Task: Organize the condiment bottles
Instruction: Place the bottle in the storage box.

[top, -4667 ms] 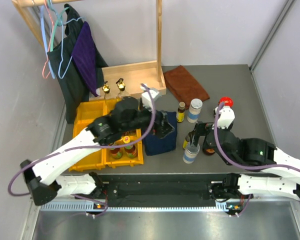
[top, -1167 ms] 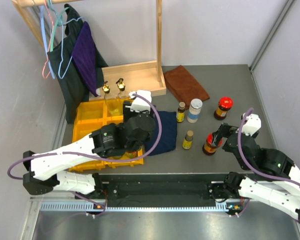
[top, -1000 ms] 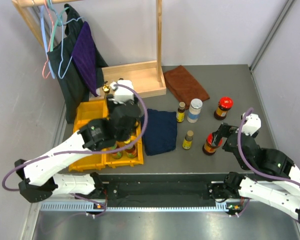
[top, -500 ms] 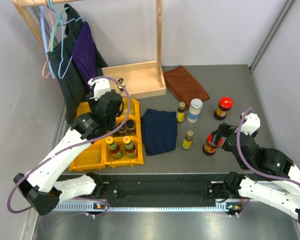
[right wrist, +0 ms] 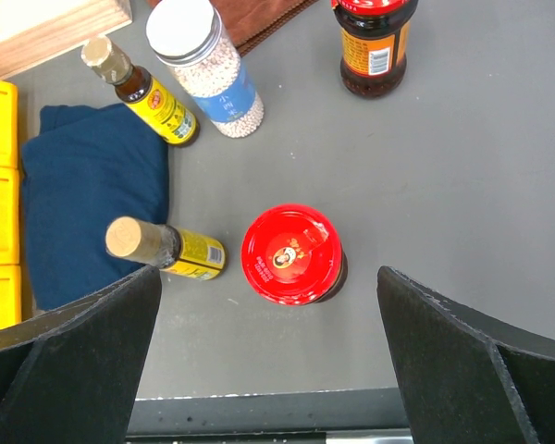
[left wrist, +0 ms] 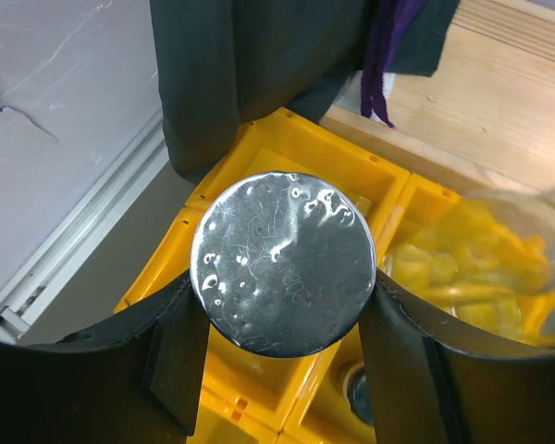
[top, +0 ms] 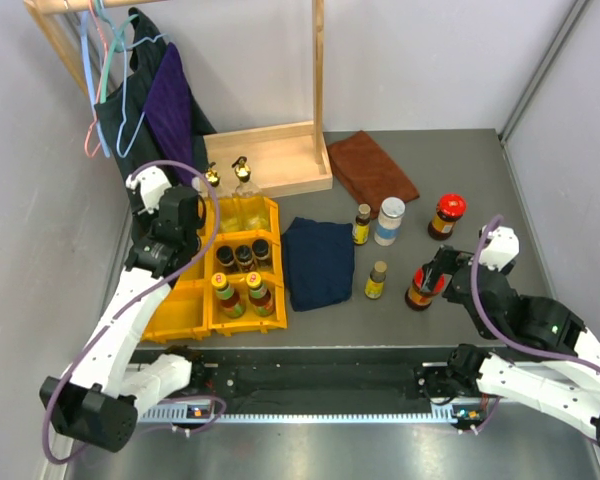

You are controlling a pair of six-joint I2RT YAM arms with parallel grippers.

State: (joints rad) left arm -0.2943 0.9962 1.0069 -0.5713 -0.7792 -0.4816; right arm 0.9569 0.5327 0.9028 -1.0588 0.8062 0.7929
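Showing a yellow plastic bin with several compartments (top: pixel 177 305) at the left of the grey table (top: pixel 460 160), a dark hanging garment (left wrist: pixel 259 55) draped just beside its far-left corner. The left gripper (left wrist: pixel 279 298) hangs over that corner, its jaws pinching a jar with a round silvery lid (left wrist: pixel 282 264) by the lid's sides. Setting it down well probably means centring the jar over one compartment, keeping it upright, staying off the garment and the clear gold-topped bottles (top: pixel 242 190) just beside, and letting go only once the base rests. The right gripper (right wrist: pixel 268 276) hovers near the table's front, jaws spread wide and apart from a red-lidded jar (right wrist: pixel 291 254) below; two small yellow-labelled bottles (right wrist: pixel 166 248) wait nearby
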